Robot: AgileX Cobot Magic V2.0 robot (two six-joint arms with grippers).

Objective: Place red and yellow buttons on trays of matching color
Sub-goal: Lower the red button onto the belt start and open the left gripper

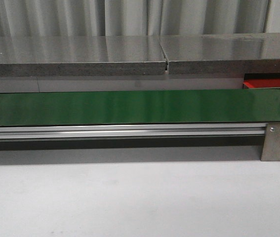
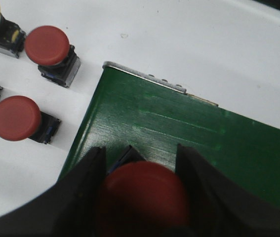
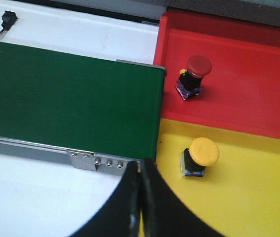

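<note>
We see a long green belt on a white counter. An aluminium rail runs along the belt's near edge, and a grey stone ledge lies beyond the belt.

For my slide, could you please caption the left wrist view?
Left gripper holds a red button over the green belt; more buttons wait beside it.

Red button in left claw blurred, body hidden; red tray cut off.
</note>
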